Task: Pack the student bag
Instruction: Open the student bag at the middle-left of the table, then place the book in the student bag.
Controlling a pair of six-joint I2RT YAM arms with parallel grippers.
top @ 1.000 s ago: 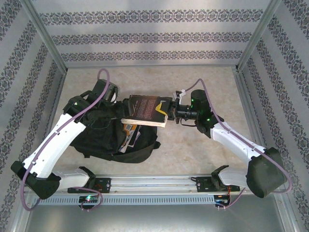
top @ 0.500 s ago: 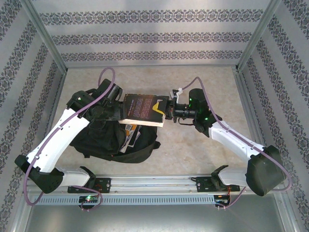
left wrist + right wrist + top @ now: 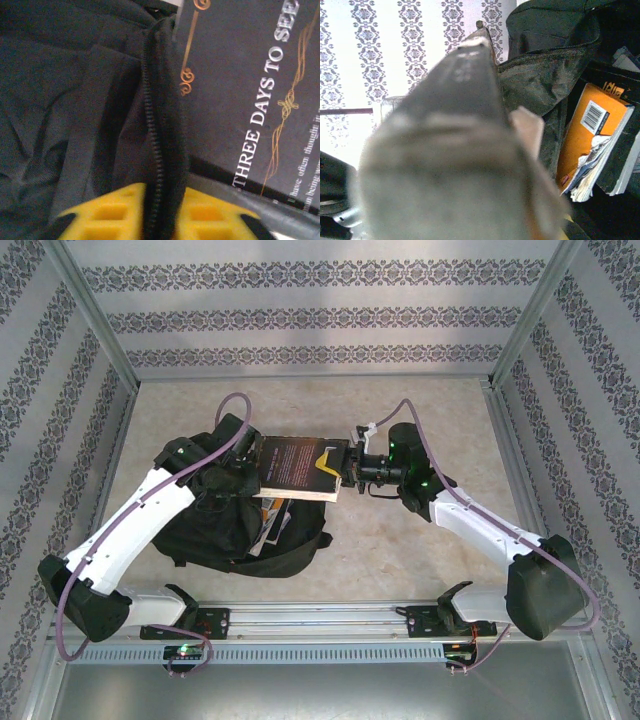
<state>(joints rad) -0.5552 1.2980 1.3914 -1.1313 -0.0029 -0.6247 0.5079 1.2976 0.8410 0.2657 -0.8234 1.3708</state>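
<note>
The student bag, a large black backpack, lies at the near left with its opening facing right. My left gripper is shut on the bag's zipper rim, which runs up between its yellow fingers. My right gripper is shut on a black-covered book, held flat just above the bag's opening. Its cover, titled "Three Days to See", lies right beside the pinched rim. In the right wrist view the held book is a blurred mass in front and hides the fingers. An orange book sits inside the bag.
Patterned walls and metal posts close the table in at the back and sides. Bare tabletop spreads right of the bag and behind the arms. The orange book and loose pages poke from the bag's mouth. A rail runs along the near edge.
My left gripper moved down to the bag's rim beside the book and closed on the zipper edge. The right arm held the book almost still.
</note>
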